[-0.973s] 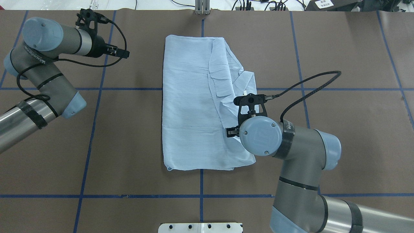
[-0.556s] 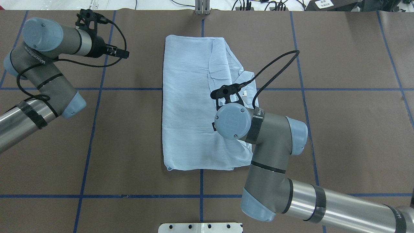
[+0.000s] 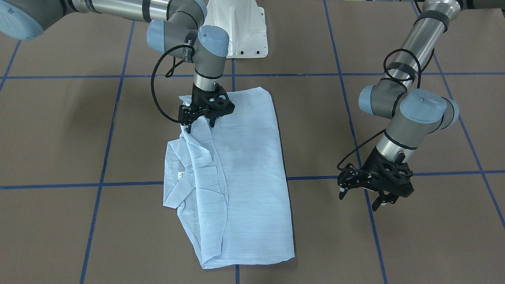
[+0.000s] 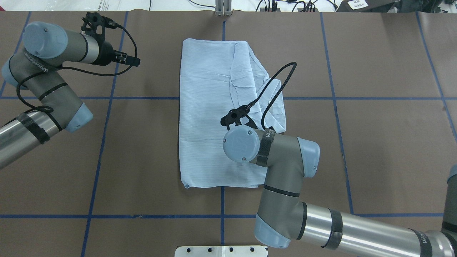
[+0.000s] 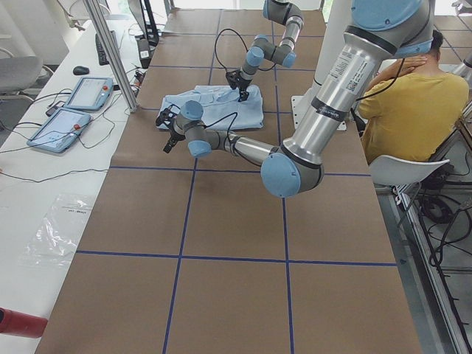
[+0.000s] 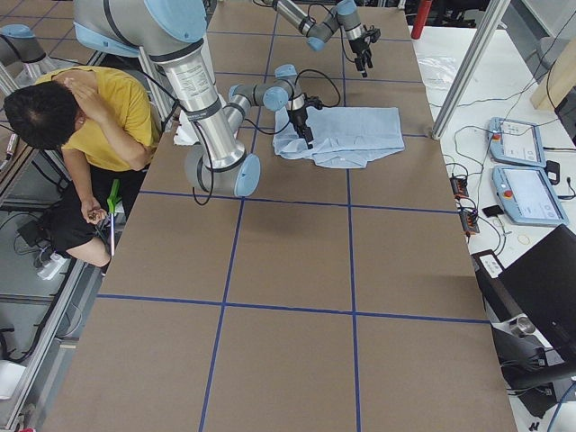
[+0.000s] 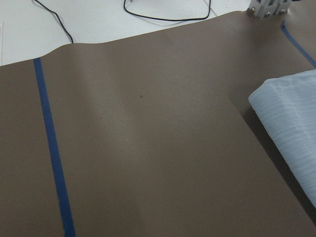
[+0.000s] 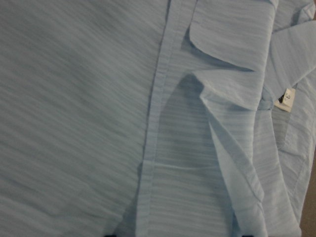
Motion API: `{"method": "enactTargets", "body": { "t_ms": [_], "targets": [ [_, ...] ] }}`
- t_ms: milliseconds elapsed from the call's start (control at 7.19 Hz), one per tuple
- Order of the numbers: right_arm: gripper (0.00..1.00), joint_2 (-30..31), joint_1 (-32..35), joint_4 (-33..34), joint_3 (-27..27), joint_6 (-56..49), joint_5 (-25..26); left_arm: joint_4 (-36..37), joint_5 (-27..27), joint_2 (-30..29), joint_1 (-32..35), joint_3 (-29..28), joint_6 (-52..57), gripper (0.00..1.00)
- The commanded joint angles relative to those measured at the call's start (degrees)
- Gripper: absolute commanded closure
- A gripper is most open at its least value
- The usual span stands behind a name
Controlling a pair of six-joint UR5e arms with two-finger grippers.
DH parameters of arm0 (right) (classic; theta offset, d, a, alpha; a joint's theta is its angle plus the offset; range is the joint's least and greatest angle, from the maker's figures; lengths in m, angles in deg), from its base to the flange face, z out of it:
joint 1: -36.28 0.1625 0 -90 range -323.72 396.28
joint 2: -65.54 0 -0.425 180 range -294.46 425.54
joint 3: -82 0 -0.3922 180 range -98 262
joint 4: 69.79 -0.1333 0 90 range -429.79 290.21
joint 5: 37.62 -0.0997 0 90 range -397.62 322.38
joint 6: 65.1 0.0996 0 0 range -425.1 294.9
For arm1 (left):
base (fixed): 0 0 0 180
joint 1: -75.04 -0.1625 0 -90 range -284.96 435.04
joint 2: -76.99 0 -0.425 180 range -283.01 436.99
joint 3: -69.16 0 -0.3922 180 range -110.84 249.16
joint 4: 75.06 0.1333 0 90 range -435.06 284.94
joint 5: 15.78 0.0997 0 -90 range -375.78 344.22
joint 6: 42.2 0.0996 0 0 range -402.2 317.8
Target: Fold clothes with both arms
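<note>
Table (image 4: 375,150) being covered by brown sheet, being divided into large squares by blue tape lines (image 4: 102,142). Pale blue shirt (image 4: 207,117) being carried directly on brown surface near table middle, folded into long rectangle, collar side bunched toward robot's right. One tape crossing being hidden under shirt. White base (image 3: 236,35) being borne at robot's edge of table, apart from shirt.
</note>
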Motion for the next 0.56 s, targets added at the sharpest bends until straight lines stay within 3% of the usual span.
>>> {"method": "enactTargets", "body": {
  "t_ms": [0,417],
  "targets": [
    [0.17,0.1,2.8,2.2,-0.3,-6.5,0.0,0.0,0.0,0.0,0.0,0.0,0.1,0.0],
    [0.19,4.6,11.4,1.8,0.8,-13.4,-2.3,0.0,0.0,0.0,-0.1,0.0,0.1,0.0]
  ]
}}
